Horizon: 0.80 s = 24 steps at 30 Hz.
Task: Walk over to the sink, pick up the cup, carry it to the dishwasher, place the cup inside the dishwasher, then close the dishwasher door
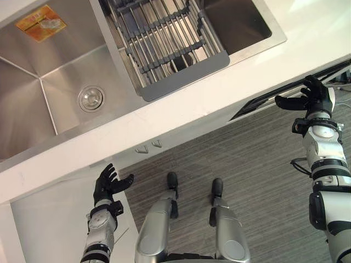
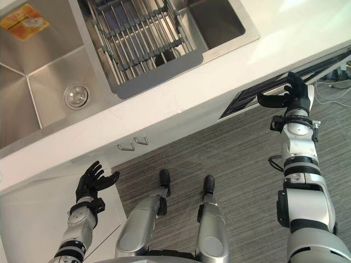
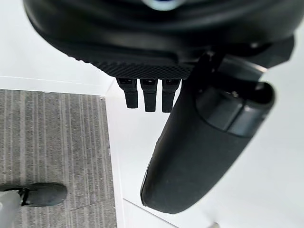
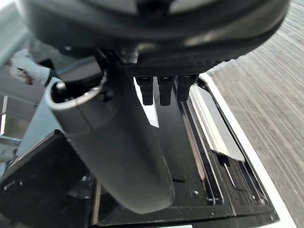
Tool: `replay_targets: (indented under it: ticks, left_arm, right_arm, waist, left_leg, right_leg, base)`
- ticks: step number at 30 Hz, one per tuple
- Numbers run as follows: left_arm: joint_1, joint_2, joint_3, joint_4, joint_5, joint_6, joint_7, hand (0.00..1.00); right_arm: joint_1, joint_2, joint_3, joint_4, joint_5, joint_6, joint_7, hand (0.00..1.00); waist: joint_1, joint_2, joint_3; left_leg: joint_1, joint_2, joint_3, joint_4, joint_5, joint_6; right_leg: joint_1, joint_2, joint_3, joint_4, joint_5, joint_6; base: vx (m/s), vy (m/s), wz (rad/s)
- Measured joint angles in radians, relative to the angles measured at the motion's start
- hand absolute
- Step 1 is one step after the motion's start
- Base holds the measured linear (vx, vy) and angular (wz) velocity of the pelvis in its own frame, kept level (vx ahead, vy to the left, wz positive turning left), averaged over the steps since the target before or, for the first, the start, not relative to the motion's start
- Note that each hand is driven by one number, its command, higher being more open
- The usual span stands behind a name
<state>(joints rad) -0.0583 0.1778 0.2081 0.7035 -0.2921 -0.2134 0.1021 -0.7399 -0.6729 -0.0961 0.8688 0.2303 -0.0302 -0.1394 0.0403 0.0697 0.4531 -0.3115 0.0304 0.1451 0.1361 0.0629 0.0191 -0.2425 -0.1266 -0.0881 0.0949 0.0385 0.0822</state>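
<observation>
1. The right hand (image 1: 315, 97) is spread and empty, just by the top edge of the dishwasher door (image 1: 263, 104).
2. The left hand (image 1: 106, 188) hangs low, spread and empty too.
3. I cannot tell where the cup is.
4. I think a flat, slow push would shut the door best.

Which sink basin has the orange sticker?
The left basin, the one with the round drain; the right basin lies partly under a grey rack.

Entry: we find one label, an orange-yellow sticker (image 1: 40, 23), stuck flat on a steel wall of the sink (image 1: 27, 104), in its left basin near the rim. We make out pale marks on it, but the print is too small for us to read. We read no other text.
</observation>
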Motion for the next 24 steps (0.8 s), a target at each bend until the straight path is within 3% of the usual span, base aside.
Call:
replay_targets:
  ticks: [7, 9, 12, 14, 17, 24]
  left_arm:
    - [0.013, 0.009, -0.021, 0.015, 0.019, 0.014, -0.02, 0.9]
    - [0.034, 0.009, -0.021, 0.016, 0.033, 0.019, -0.027, 0.9]
    - [0.058, 0.009, -0.021, 0.016, 0.06, 0.03, -0.038, 0.9]
    - [0.099, 0.009, -0.021, 0.016, 0.062, 0.034, -0.049, 0.9]
    - [0.15, 0.009, -0.02, 0.016, 0.098, 0.035, -0.069, 0.9]
    - [0.231, 0.009, -0.02, 0.02, 0.139, 0.047, -0.116, 0.9]
  right_arm:
    - [0.186, 0.072, 0.002, -0.097, -0.077, -0.028, 0.021, 0.9]
    - [0.325, 0.136, 0.002, -0.22, -0.089, -0.027, 0.031, 0.9]
    - [0.491, 0.176, 0.001, -0.356, -0.111, -0.03, 0.063, 0.9]
    - [0.65, 0.211, -0.01, -0.434, -0.116, -0.049, 0.1, 0.9]
    - [0.798, 0.256, -0.044, -0.435, -0.116, -0.055, 0.137, 0.9]
    - [0.951, 0.35, -0.096, -0.328, -0.115, -0.056, 0.207, 0.9]
  waist:
    - [-0.009, -0.05, -0.026]
    - [-0.016, -0.078, -0.043]
    - [-0.027, -0.096, -0.074]
    - [-0.038, -0.111, -0.132]
    - [-0.044, -0.126, -0.213]
    - [-0.058, -0.127, -0.311]
  left_leg:
    - [0.022, 0.002, -0.001, -0.001, -0.003, -0.009]
    - [0.038, 0.001, -0.001, -0.002, -0.006, -0.012]
    - [0.057, -0.004, -0.007, -0.014, -0.006, -0.013]
    - [0.084, -0.013, -0.01, -0.035, -0.012, -0.02]
    - [0.121, -0.022, -0.013, -0.068, -0.013, -0.02]
    - [0.22, -0.037, -0.019, -0.136, -0.011, -0.02]
  right_leg:
    - [0.023, 0.002, -0.005, -0.005, -0.001, 0.0]
    - [0.041, 0.001, -0.006, -0.008, -0.004, 0.002]
    - [0.058, -0.004, -0.014, -0.008, -0.013, 0.004]
    - [0.078, -0.012, -0.021, -0.008, -0.029, 0.008]
    - [0.102, -0.02, -0.026, -0.009, -0.051, 0.016]
    - [0.178, -0.03, -0.037, -0.03, -0.069, 0.02]
  base:
    - [0.01, 0.003, 0.0]
    - [0.02, 0.009, 0.01]
    - [0.02, 0.018, 0.08]
    - [0.03, 0.025, 0.09]
    - [0.06, 0.019, 0.06]
    - [0.08, 0.011, 0.03]
